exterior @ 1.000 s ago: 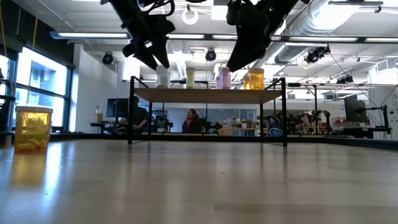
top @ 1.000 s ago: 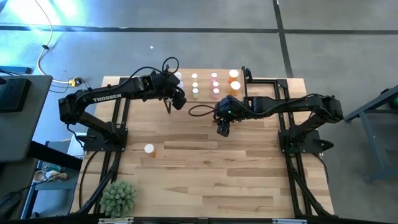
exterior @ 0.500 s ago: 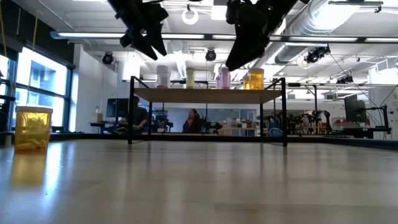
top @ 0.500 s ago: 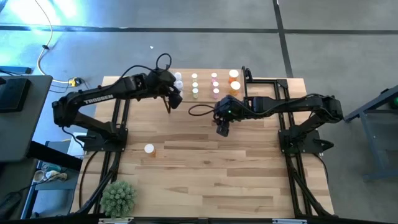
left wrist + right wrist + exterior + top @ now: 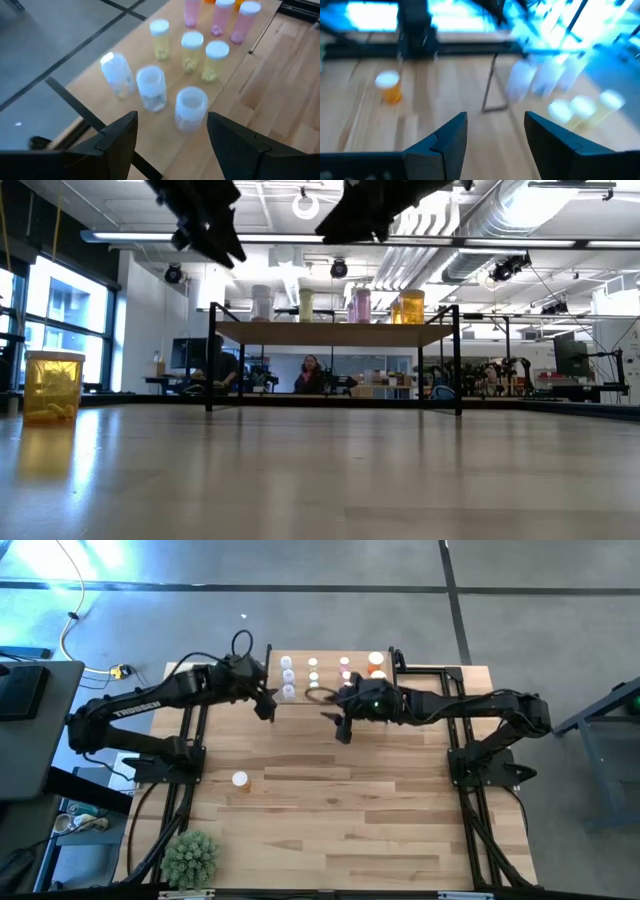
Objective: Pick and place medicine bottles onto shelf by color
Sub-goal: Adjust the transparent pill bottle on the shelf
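Note:
The shelf [image 5: 330,680] stands at the table's far edge, with white-capped medicine bottles on its top in columns. There are three bluish-clear ones [image 5: 151,89] at its left end, then yellow ones [image 5: 192,50], pink ones [image 5: 220,17] and orange ones [image 5: 376,660]. One orange bottle [image 5: 240,780] stands alone on the table at the near left, and also shows in the low view [image 5: 52,385]. My left gripper [image 5: 267,708] is open and empty, raised just left of and before the bluish bottles. My right gripper [image 5: 341,730] is open and empty, raised in front of the shelf's middle.
A small green plant [image 5: 190,858] stands at the table's near left corner. Black arm frames [image 5: 470,755] run along both sides of the table. The wide wooden top [image 5: 350,810] lies between the shelf and the near edge.
My left gripper has drawn back from the shelf's left end, going up and toward the table's left edge. My right gripper has risen and swung toward the table's left. The bottles have stayed where they were.

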Robot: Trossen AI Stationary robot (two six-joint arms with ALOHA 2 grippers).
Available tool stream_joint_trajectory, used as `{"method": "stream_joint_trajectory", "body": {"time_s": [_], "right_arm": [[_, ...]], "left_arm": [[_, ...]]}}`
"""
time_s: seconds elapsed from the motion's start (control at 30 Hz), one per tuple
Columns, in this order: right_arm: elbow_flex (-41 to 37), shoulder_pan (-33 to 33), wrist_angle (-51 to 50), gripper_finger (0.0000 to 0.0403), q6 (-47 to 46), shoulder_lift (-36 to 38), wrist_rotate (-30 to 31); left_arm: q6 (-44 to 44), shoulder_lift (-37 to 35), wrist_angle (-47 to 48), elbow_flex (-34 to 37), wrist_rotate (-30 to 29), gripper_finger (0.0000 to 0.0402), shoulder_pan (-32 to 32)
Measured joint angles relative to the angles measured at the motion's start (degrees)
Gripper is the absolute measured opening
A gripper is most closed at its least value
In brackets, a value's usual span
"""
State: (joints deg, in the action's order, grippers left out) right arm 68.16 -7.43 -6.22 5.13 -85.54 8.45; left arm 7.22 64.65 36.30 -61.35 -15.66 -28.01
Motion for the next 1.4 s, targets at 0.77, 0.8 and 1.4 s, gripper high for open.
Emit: {"method": "stream_joint_trajectory", "body": {"time_s": [0.77, 0.8, 1.4], "right_arm": [[26.6, -18.1, -14.1, 0.0188, 5.2, -5.3, -0.5], [28.9, -18.5, -15.9, 0.0188, 5.8, -6.6, -0.5], [48.8, -17.8, -33.3, 0.0186, 18.5, -28.5, -9.4]], "left_arm": [[3.6, -4.0, -14.1, 16.1, -6.0, 0.0229, -1.4], [3.6, -4.0, -14.1, 16.1, -6.0, 0.0229, -1.9], [2.1, -4.0, -13.9, 16.1, -6.0, 0.0229, -6.9]]}}
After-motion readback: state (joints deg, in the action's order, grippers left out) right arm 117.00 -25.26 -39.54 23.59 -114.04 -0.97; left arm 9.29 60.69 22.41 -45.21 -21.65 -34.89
